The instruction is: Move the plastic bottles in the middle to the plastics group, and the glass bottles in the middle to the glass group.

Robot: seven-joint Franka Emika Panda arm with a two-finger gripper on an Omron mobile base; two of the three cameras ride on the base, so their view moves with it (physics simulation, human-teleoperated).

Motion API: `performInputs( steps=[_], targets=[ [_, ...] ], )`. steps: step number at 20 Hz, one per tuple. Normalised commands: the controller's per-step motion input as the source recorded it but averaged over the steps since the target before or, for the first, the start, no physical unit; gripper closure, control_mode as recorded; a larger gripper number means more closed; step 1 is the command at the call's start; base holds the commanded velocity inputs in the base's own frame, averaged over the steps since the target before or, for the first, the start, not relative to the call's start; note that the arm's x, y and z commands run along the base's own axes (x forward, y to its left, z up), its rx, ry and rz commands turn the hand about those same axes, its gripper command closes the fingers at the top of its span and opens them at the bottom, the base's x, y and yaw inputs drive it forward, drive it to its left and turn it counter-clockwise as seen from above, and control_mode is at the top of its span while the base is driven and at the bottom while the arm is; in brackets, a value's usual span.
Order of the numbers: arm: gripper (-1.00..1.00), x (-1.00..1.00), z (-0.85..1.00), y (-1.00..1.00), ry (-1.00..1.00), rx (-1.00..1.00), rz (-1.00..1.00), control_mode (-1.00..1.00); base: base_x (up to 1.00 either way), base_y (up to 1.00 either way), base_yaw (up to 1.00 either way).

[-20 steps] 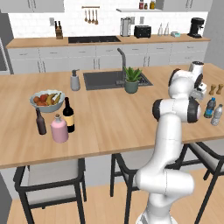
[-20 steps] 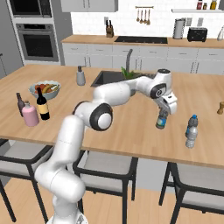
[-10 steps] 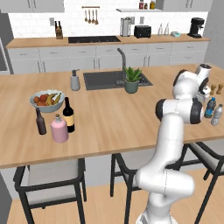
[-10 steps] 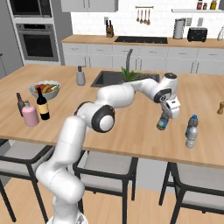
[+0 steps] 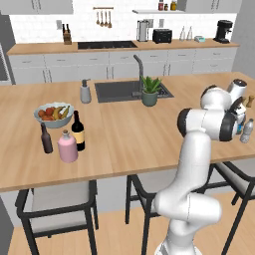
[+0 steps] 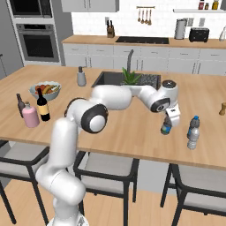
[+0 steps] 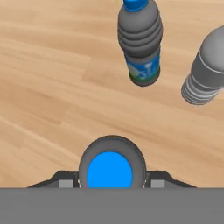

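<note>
My gripper [image 7: 109,180] is shut on a small plastic bottle [image 7: 109,173], seen from above as a blue cap between the fingertips. In the right base view the gripper [image 6: 170,119] holds this bottle [image 6: 166,127] upright, low over the right part of the island counter [image 6: 132,128]. Just beyond it stand the plastics group's blue-capped, blue-labelled bottle [image 7: 140,43] and a clear ribbed water bottle [image 7: 205,72]. A water bottle [image 6: 193,132] stands right of the held one. At the far left the squat pink glass bottle [image 6: 30,115] stands beside the black wine bottle [image 6: 42,105] and the slim brown bottle [image 6: 19,105].
A fruit bowl [image 5: 54,113] sits behind the glass bottles. A grey soap dispenser [image 5: 85,92], the sink [image 5: 124,89] and a potted plant [image 5: 149,92] lie mid-counter. Brown shakers [image 5: 250,101] stand at the right end. Stools [image 6: 106,170] line the near edge.
My gripper has carried the held bottle a little to the right, closer to the water bottles at the counter's right end. The glass bottles have not moved.
</note>
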Motion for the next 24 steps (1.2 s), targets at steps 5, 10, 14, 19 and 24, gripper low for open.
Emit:
performInputs(
  steps=[5, 10, 14, 19, 24],
  targets=[
    [1.0, 0.14, 0.23, 0.17, 0.02, -0.13, -0.19, -1.0, 0.0, 0.0, 0.0],
    [1.0, 0.06, 0.27, -0.2, 0.12, 0.0, -0.11, -1.0, 0.0, 0.0, 0.0],
    [1.0, 0.0, 0.18, -0.15, 0.2, 0.0, -0.05, -1.0, 0.0, 0.0, 0.0],
    [1.0, 0.0, 0.01, -0.2, 0.07, 0.0, -0.02, -1.0, 0.0, 0.0, 0.0],
    [1.0, 0.0, -0.06, -0.22, 0.0, 0.03, 0.0, -1.0, 0.0, 0.0, 0.0]
  ],
)
